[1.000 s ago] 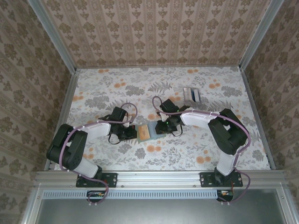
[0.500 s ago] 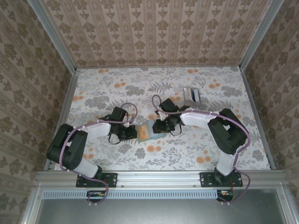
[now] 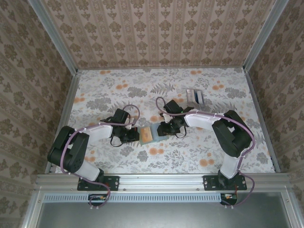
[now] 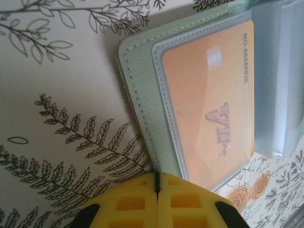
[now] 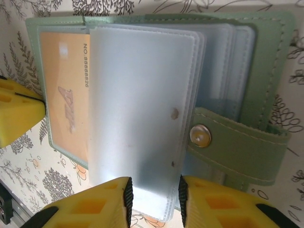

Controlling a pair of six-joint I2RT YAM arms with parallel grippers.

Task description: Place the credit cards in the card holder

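Open card holder (image 3: pixel 148 135) at frame centre on worktop (image 3: pixel 109 90), orange VIP card (image 4: pixel 213 95) in one pocket. left gripper (image 4: pixel 156 178) clenched, tips at the holder's edge. right gripper (image 5: pixel 155 199) released, jaws apart at the lower edge of the clear sleeves (image 5: pixel 142 95). credit cards (image 3: pixel 195 96) upper right, well apart.

Patterned wallpaper walls (image 3: pixel 156 33), floral tabletop (image 3: pixel 118 85)

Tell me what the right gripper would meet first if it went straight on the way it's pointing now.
The right gripper would first meet the stack of clear plastic sleeves of the open pale green stitched card holder. Their near edge seems to lie between its parted fingertips, though depth is hard to judge.
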